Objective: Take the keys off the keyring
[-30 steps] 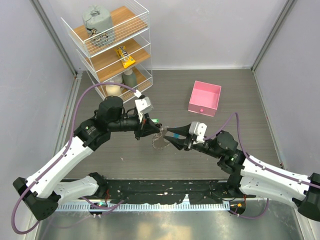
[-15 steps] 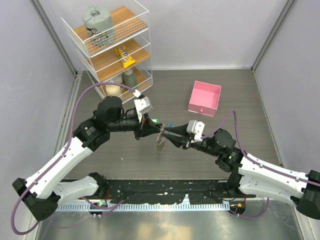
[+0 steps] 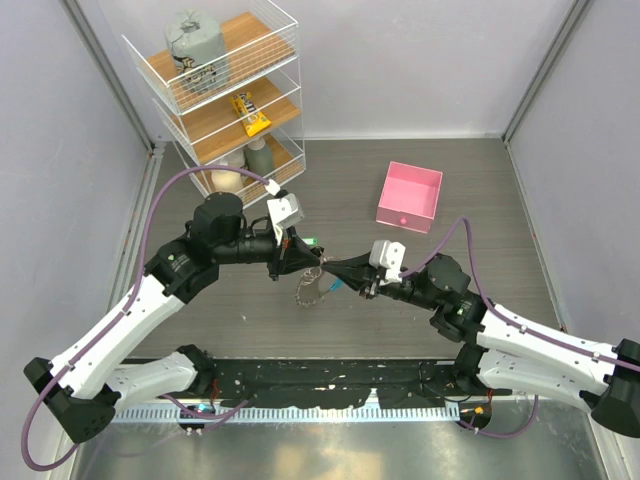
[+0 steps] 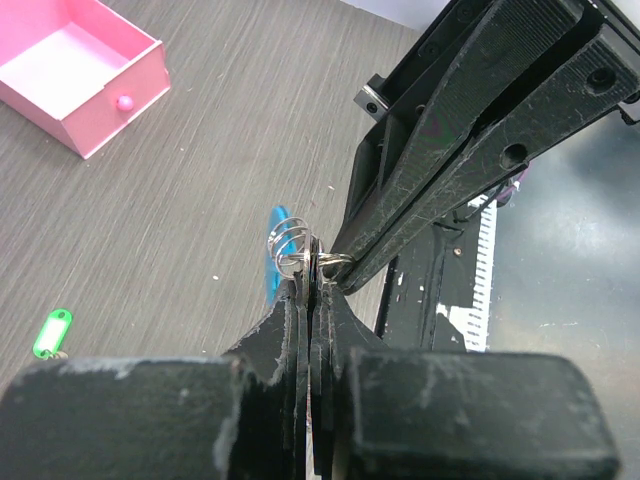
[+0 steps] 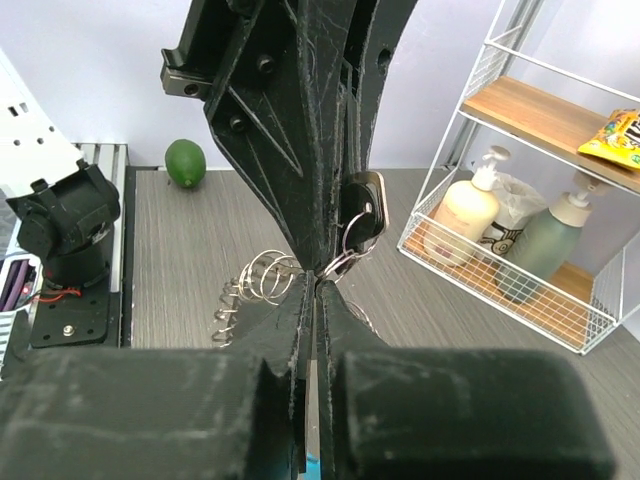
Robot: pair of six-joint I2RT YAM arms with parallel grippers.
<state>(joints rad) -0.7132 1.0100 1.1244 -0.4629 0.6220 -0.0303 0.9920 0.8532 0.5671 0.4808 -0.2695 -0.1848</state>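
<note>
The keyring (image 3: 306,291) hangs in mid-air between both grippers, over the table's middle, with its blue band (image 3: 334,286) under the right fingers. My left gripper (image 3: 307,263) is shut on the ring's wire; in the left wrist view its tips (image 4: 312,272) pinch beside silver coils (image 4: 289,243). My right gripper (image 3: 328,268) meets it tip to tip and is shut (image 5: 318,281) on the small ring of the black-tagged key (image 5: 362,214). The keyring's coiled wire hangs in a loop to the left, mostly hidden behind the fingers.
A pink box (image 3: 409,196) stands open at the back right. The white wire shelf rack (image 3: 222,95) with bottles and snacks fills the back left. A green tag (image 4: 52,331) lies on the table, and a lime (image 5: 185,163) rests near the arm bases.
My right gripper has slid left up to the left gripper's tips and closed there. The loop of coiled wire swung and now hangs lower, to the left. The left arm held still.
</note>
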